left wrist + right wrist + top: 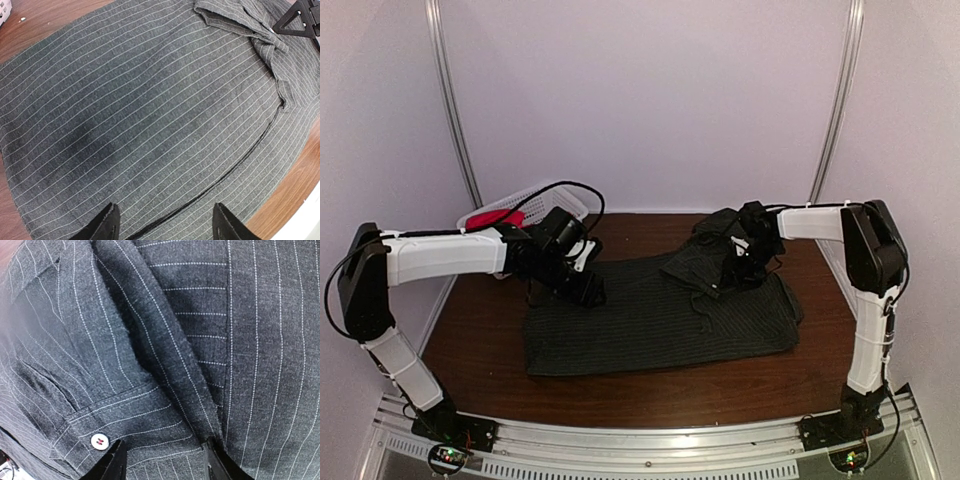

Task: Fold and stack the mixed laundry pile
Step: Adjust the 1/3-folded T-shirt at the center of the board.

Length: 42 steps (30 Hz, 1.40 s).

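Pos.: the pinstriped shirt (650,322) lies spread flat on the table (470,345), from left of ctr toward the right edge. One sleeve is bunched over the body at the back-right, w/ a cuff button (99,441) showing. The red T-shirt (488,216) sits in the white basket (565,197) at the back-left corner, well apart from the shirt. Left gripper (165,222): jaws apart, nothing between them, hovering over the shirt's left part. Right gripper (165,462): fingers spread w/ a ridge of sleeve cloth directly under them; whether it pinches that ridge or merely sits over it cannot be told. Handling (est.): woven shirt cloth, light and limp, no stiffness of its own; it probably drapes and drags if lifted from one pt. Placket and cuff are doubled layers, so they likely give the firmest hold. Recommended grip pts.: shoulder seam or side-hem corner, one per arm, raised together to keep the fold line straight. Avoid mid-panel pinches, which likely pick up two layers. The T-shirt is probably a stretchier knit; take it at the shoulders.
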Tool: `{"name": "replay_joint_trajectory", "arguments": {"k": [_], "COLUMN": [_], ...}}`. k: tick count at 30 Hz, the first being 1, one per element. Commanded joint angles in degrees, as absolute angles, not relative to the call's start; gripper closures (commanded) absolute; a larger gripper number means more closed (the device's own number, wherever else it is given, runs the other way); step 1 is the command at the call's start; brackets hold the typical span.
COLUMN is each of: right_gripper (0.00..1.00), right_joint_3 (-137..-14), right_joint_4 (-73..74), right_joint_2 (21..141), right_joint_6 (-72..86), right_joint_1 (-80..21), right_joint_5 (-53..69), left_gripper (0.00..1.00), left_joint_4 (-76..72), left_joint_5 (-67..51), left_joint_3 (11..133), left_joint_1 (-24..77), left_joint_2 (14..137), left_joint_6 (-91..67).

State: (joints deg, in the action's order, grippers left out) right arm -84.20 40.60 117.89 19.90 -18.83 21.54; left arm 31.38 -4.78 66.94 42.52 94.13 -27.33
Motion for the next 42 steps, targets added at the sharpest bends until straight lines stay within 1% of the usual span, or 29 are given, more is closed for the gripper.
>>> {"name": "replay_joint_trajectory", "arguments": {"k": [1,8,16,18,26,32,36,42], "right_gripper": [0.46,0.48,0.51,0.54,0.73,1.0,1.0,1.0], "right_joint_3": [-85.38,-87.17,-87.62,-87.49,-87.73,-88.23,-89.46,-88.45], "right_joint_4": [42.44,43.35,43.1,42.74,42.28,43.01,43.69,39.75], "right_joint_2": [119.69,118.17,119.14,119.76,121.38,118.35,114.86,108.05], "right_joint_6": [18.11,16.15,16.0,16.16,16.46,17.0,18.18,23.71], "right_joint_1": [-18.63,-19.03,-19.05,-19.04,-19.07,-19.07,-19.07,-19.07], "right_joint_5": [16.82,12.94,13.78,15.07,17.81,18.93,21.78,30.09], "left_gripper": [0.35,0.35,0.35,0.35,0.35,0.35,0.35,0.35], "left_joint_4": [30.32,30.32,30.26,30.24,30.6,30.67,30.55,30.17], "left_joint_5": [-5.06,-5.1,-5.26,-5.37,-5.22,-4.99,-4.69,-4.46], "left_joint_3": [68.69,68.73,69.32,69.39,69.26,69.33,69.56,70.52], "left_joint_1": [42.17,42.14,42.17,42.14,42.11,42.09,42.0,41.72], "left_joint_2": [94.83,95.07,95.93,96.06,96.24,96.17,96.06,95.98], "left_joint_6": [-26.92,-26.93,-26.82,-26.92,-26.81,-26.8,-26.73,-26.52]}}
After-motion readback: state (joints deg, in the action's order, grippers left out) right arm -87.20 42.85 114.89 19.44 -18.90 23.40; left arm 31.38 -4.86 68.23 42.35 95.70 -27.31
